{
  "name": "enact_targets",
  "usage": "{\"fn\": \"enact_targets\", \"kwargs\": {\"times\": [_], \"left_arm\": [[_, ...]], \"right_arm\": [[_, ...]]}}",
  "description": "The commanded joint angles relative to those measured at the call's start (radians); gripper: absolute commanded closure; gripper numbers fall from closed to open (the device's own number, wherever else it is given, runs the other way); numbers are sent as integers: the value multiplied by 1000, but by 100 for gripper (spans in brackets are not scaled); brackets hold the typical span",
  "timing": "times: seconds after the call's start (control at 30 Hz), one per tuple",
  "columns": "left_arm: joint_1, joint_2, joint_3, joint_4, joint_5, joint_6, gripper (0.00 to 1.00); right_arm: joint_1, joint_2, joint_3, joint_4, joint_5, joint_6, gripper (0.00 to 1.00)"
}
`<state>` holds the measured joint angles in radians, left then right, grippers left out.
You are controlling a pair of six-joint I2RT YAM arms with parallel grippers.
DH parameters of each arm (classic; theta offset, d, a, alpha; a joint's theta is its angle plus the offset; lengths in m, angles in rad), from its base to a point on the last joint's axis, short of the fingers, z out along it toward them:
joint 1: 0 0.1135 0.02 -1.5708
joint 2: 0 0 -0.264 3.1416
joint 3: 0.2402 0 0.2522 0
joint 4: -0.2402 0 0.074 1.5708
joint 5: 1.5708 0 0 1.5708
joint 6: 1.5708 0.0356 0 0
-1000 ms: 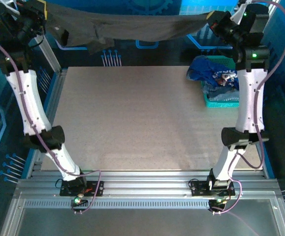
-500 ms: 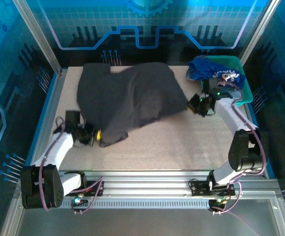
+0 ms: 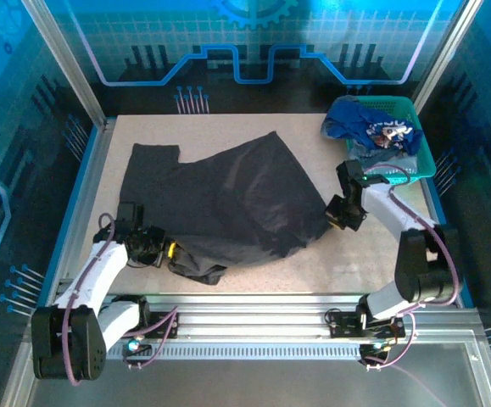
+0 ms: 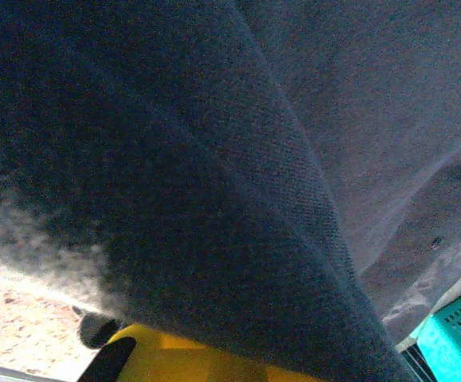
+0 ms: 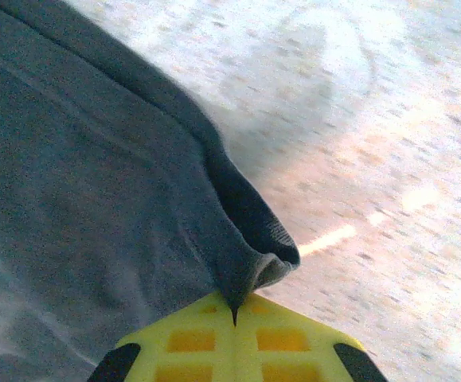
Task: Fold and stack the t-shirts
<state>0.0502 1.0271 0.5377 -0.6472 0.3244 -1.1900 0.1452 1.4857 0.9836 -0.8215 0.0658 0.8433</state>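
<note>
Charcoal-grey shirt [image 3: 228, 199] lies flatter on the desk [image 3: 313, 280] than half a second ago, its near edge drawn toward the arms. The left claw [image 3: 170, 251] and right claw [image 3: 333, 212] are each clamped on a corner. The right wrist view shows the hem pinched between yellow fingers [image 5: 214, 342], a detail too small to see from above. The blue shirt [image 3: 355, 123] sits in the basket [image 3: 423, 165].

Teal plastic mesh basket [image 3: 424, 149] sits in the far right corner of the speckled beige table [image 3: 313, 275], hard up against the edge. A corner of it pokes into the left wrist view too [image 4: 455, 336]. Ribbed aluminium rails [image 3: 253, 326] run along the near edge, and a blue-lit grid panel [image 3: 245, 42] stands behind.
</note>
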Motion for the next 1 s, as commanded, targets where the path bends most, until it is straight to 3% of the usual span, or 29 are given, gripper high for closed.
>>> {"fn": "enact_targets", "kwargs": {"times": [0.0,0.17,0.37,0.4,0.5,0.57,0.63,0.7,0.83,0.97], "left_arm": [[-27,17,-16,-16,-12,-46,100],[-85,80,1,24,-18,-63,100],[-112,123,42,-3,-59,-40,100],[-112,116,65,-41,-81,-25,95],[-112,64,165,-226,-190,12,54],[-111,15,235,-338,-268,16,43],[-109,-17,300,-385,-323,21,41],[-84,25,365,-352,-325,56,42],[-21,286,503,-206,-267,108,46],[39,599,642,-83,-199,113,60]], "right_arm": [[-16,-95,-55,-111,116,47,100],[-81,-176,-128,-153,137,60,100],[-74,-176,-155,-143,56,77,97],[-67,-186,-140,-160,68,83,89],[-13,-276,-60,-233,165,99,59],[29,-330,-14,-241,219,86,49],[75,-342,25,-194,223,40,52],[139,-296,48,-39,149,-55,64],[231,-44,152,176,-48,-179,67],[254,263,357,179,-150,-217,74]]}}
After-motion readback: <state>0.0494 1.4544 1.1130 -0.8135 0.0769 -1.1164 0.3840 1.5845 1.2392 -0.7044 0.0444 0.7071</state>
